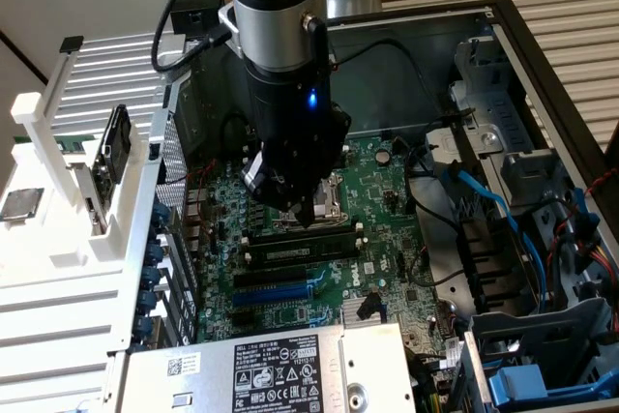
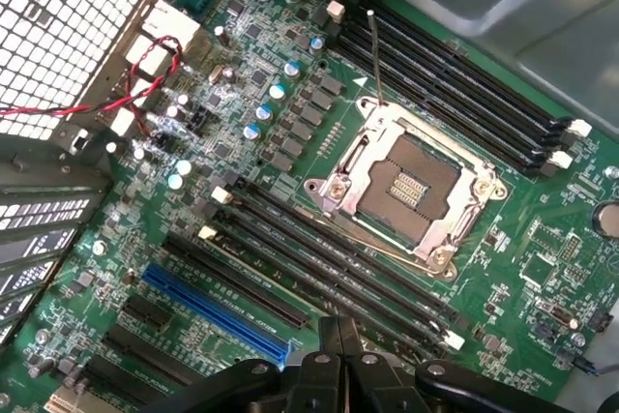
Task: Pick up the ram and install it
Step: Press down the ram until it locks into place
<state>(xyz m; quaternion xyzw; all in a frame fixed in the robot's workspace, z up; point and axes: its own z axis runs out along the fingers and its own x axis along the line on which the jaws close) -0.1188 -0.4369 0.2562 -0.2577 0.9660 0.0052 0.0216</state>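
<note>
The ram [image 1: 298, 250], a long dark stick with a pale label, sits upright in a memory slot on the green motherboard [image 1: 387, 229], just in front of the CPU socket [image 2: 406, 186]. My gripper [image 1: 311, 216] hangs a little above and behind the ram, over the socket's near edge, apart from it. In the wrist view the gripper [image 2: 338, 328] has its dark fingers pressed together with nothing between them, above the bank of black memory slots [image 2: 329, 258].
A blue expansion slot [image 2: 218, 314] lies beside the memory slots. The power supply [image 1: 261, 374] sits at the case's front, and a white rack [image 1: 87, 191] stands at the exterior view's left. Blue cables [image 1: 488, 200] and a drive cage [image 1: 542, 171] are at the exterior view's right.
</note>
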